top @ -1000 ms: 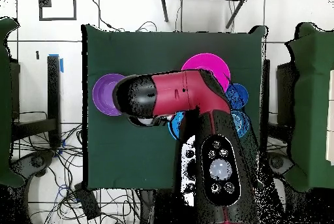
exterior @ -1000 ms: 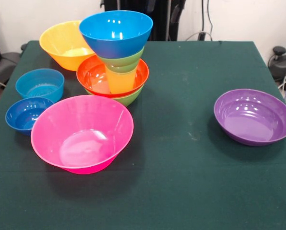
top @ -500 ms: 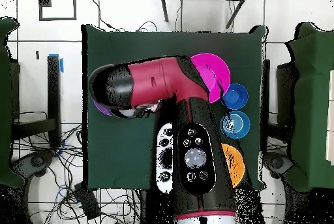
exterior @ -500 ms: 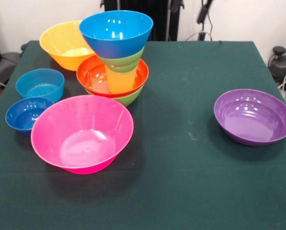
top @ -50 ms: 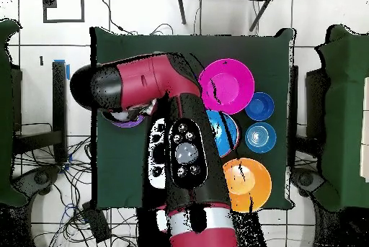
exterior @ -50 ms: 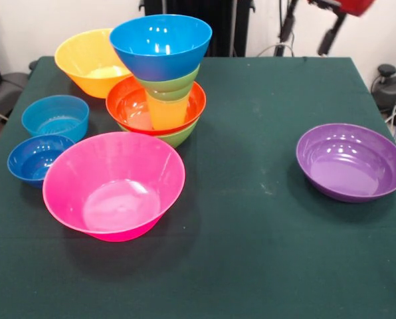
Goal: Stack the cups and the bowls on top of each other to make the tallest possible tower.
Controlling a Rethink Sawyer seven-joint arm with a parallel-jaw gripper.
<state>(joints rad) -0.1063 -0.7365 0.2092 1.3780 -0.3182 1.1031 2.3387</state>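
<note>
The tower [exterior @ -50 ms: 159, 80] stands at the far left part of the green table [exterior @ -50 ms: 251, 252]: a medium green bowl [exterior @ -50 ms: 179, 136] at the bottom holds a red-orange bowl [exterior @ -50 ms: 128, 103], in which the yellow cup [exterior @ -50 ms: 166, 111] stands upright; a small green bowl [exterior @ -50 ms: 171, 85] sits on the cup, and a large blue bowl [exterior @ -50 ms: 160, 45] is nested on top, tilted a little. All the loose bowls look empty. The orange bowl [exterior @ -50 ms: 85, 61] lies just behind the tower, the big pink bowl [exterior @ -50 ms: 113, 185] just in front of it, and two smaller blue bowls, one light [exterior @ -50 ms: 54, 116] and one darker [exterior @ -50 ms: 35, 158], sit to its left. The purple bowl [exterior @ -50 ms: 351, 161] lies well apart on the right. The gripper's two dark fingers and part of its red body show at the top edge, above the table's far side; it is open.
</note>
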